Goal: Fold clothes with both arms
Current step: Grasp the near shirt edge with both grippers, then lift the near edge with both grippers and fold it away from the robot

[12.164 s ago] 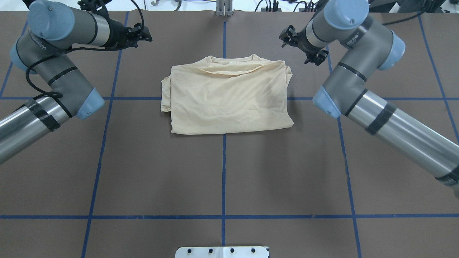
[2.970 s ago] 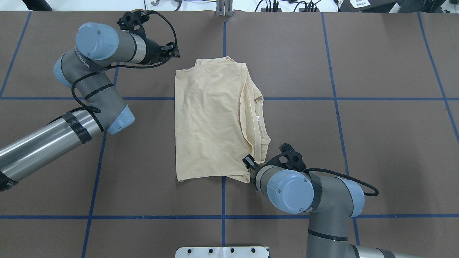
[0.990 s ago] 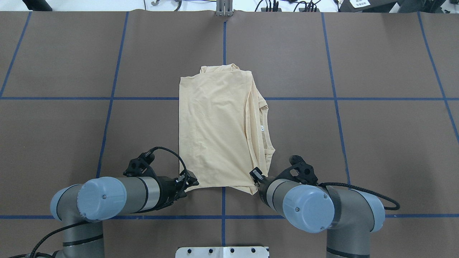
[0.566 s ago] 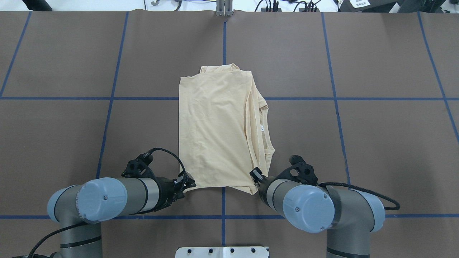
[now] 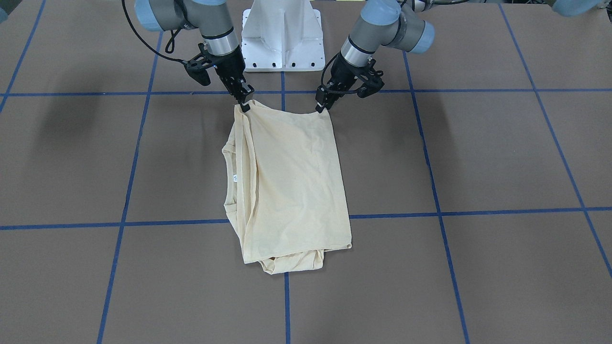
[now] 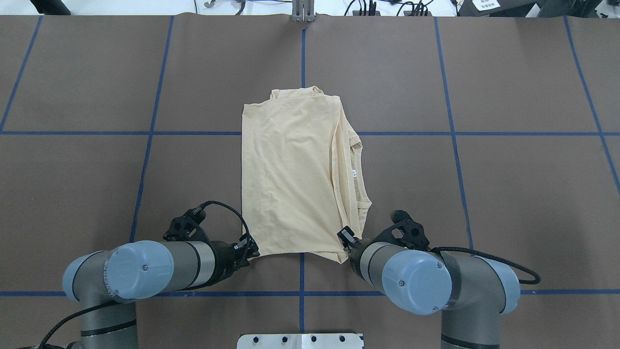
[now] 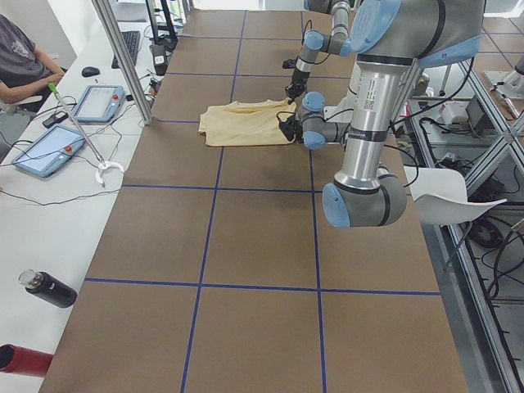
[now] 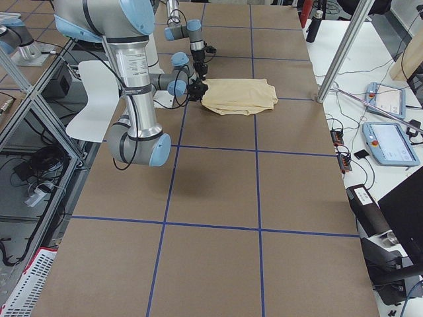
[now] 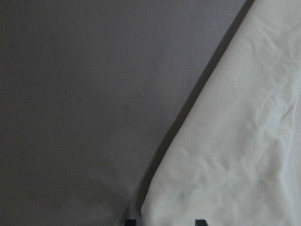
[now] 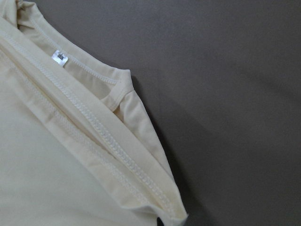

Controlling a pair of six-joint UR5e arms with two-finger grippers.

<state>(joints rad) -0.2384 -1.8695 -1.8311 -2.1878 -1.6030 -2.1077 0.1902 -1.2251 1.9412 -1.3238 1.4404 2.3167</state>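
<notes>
I see shirt (image 6: 290,169) folded long, collar (image 10: 89,75) layers stacked on right side; right gripper (image 5: 244,106) pinches a near corner, left gripper (image 5: 319,107) straddles other, fingers apart.

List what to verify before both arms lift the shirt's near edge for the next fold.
1. Left pincer at the T-shirt's near left corner: ok, it straddles the edge.
2. Left pincer shut on fabric: not ok, it is open in its wrist view.
3. Right pincer gripping the near right corner: ok, it looks shut there.
4. All layers caught at that corner: cannot tell.
5. T-shirt lying flat on the table: ok.
</notes>
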